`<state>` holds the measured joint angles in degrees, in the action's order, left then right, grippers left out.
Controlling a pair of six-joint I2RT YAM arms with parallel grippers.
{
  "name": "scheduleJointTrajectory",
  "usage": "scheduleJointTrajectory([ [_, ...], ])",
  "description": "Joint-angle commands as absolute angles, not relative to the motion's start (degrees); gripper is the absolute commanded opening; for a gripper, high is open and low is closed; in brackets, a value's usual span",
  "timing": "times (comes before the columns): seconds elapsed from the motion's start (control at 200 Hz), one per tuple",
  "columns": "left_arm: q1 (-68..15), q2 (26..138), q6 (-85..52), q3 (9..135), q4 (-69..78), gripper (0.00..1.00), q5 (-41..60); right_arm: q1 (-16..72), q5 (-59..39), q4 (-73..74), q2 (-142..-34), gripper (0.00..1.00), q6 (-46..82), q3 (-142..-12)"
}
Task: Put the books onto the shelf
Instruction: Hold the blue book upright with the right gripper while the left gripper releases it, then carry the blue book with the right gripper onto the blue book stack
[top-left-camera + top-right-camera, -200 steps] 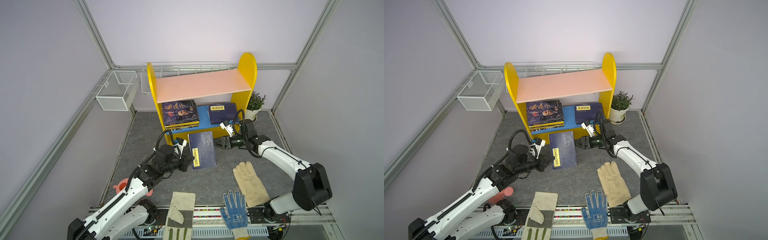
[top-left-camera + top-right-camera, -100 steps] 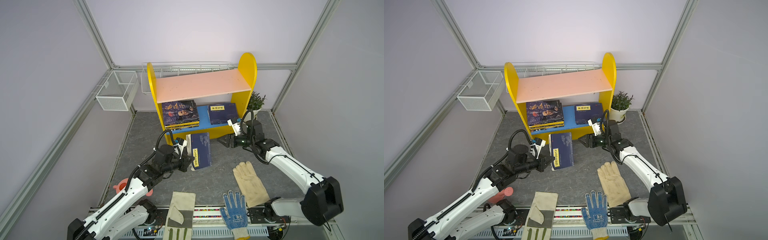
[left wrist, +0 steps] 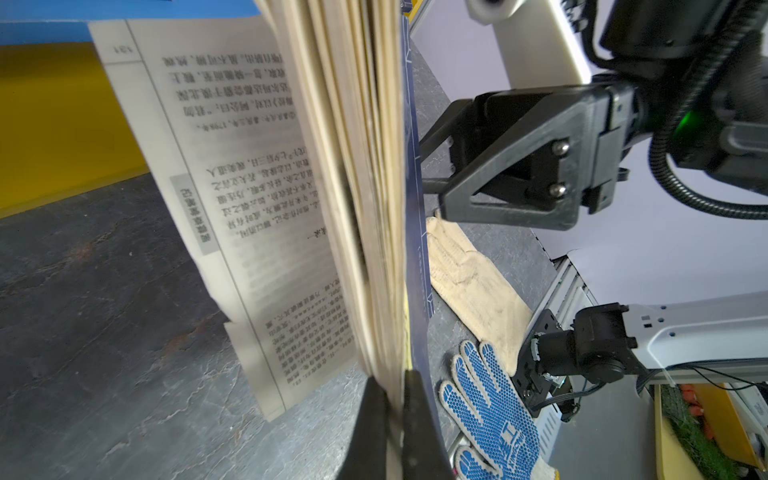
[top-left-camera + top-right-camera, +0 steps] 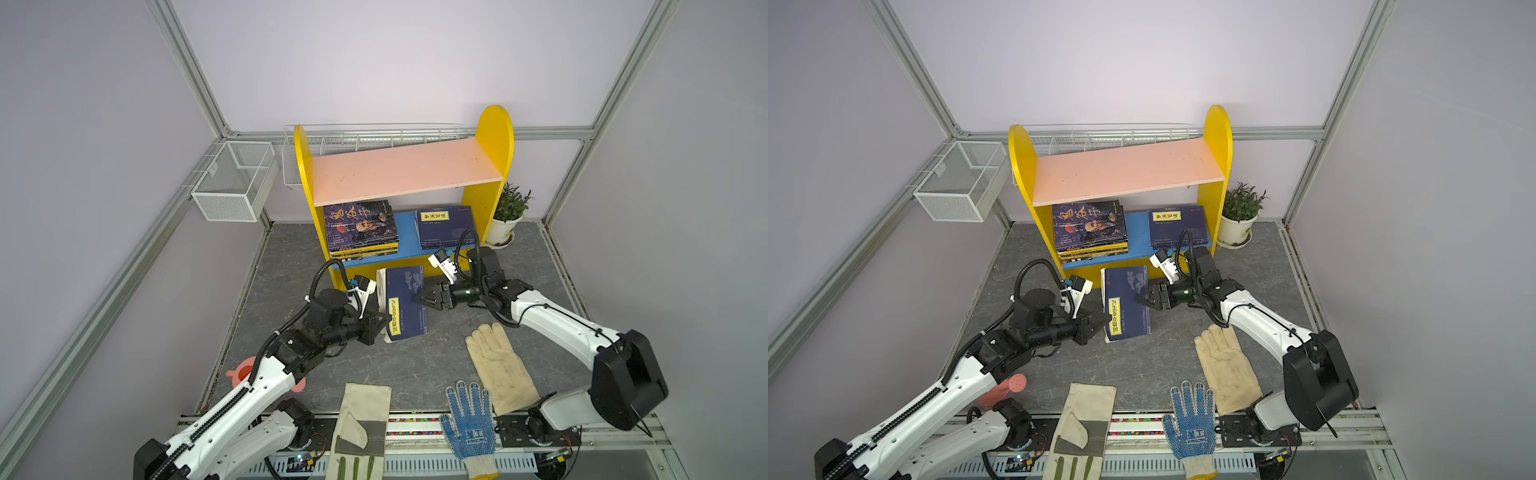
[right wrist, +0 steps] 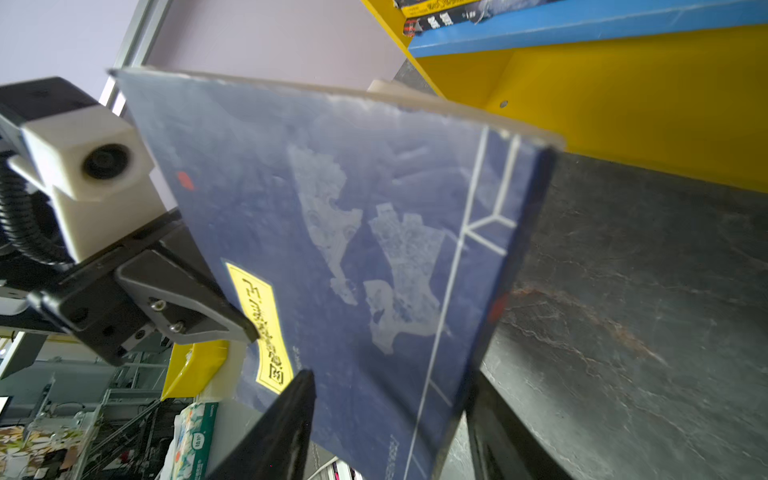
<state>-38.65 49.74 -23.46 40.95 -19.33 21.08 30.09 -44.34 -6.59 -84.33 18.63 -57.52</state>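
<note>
A navy book (image 4: 405,301) with a yellow title label is held tilted above the grey floor, in front of the shelf (image 4: 494,133). My left gripper (image 4: 380,322) is shut on its label-side edge, and the left wrist view shows the black fingers (image 3: 374,419) pinching the cover and some pages while other pages fan loose. My right gripper (image 4: 424,297) is open, its fingertips on either side of the book's spine edge. On the shelf's blue board lie a stack of books (image 4: 359,226) and navy books (image 4: 444,226). The pink board (image 4: 403,170) is bare.
A cream glove (image 4: 496,370), a blue-dotted glove (image 4: 471,419) and a grey-patched glove (image 4: 361,424) lie near the front edge. A potted plant (image 4: 505,220) stands right of the shelf. White wire baskets (image 4: 232,183) hang on the left and back walls. A pink object (image 4: 241,372) lies under the left arm.
The navy book stayed held up by my left gripper, its cover turning a little. My right gripper drew back to the right, then came in again to the spine edge.
</note>
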Motion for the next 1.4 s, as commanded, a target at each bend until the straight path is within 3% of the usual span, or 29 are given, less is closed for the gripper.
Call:
scheduleJointTrajectory([
  [0.0,-38.8,47.5,-22.1,42.9,-16.5,0.00,23.0,30.1,-45.9,-7.4,-85.0,0.59,15.7,-57.8],
  [0.11,-38.8,46.7,-22.6,42.5,-16.2,0.00,23.5,30.1,-47.8,-7.3,-85.7,0.54,15.3,-57.8],
  [0.315,-38.8,48.4,-23.0,42.8,-15.6,0.00,21.9,30.5,-55.4,-4.9,-84.9,0.25,15.3,-57.6],
  [0.44,-38.8,50.1,-23.9,43.2,-14.5,0.00,17.2,30.6,-55.1,-3.0,-82.9,0.11,15.8,-56.4],
  [0.495,-38.8,50.4,-24.7,43.4,-14.1,0.15,14.6,30.5,-53.3,-0.9,-81.6,0.08,17.2,-55.5],
  [0.605,-38.8,50.1,-26.0,43.4,-13.4,0.47,10.6,27.7,-50.6,8.4,-78.8,0.07,24.5,-53.5],
  [0.71,-38.8,49.2,-26.7,42.3,-12.7,0.61,8.8,23.2,-48.4,17.9,-76.7,0.07,33.7,-53.1],
  [0.915,-38.8,49.0,-28.5,39.5,-11.4,0.64,9.1,17.5,-40.1,32.0,-75.7,0.07,46.8,-54.3],
  [1.15,-38.8,49.4,-27.7,39.5,-11.7,0.65,9.5,18.1,-21.9,54.3,-85.7,0.07,66.2,-53.1],
  [1.394,-38.9,49.4,-27.1,39.6,-13.1,0.66,9.7,21.7,-6.2,56.7,-90.6,0.07,68.2,-54.0],
])
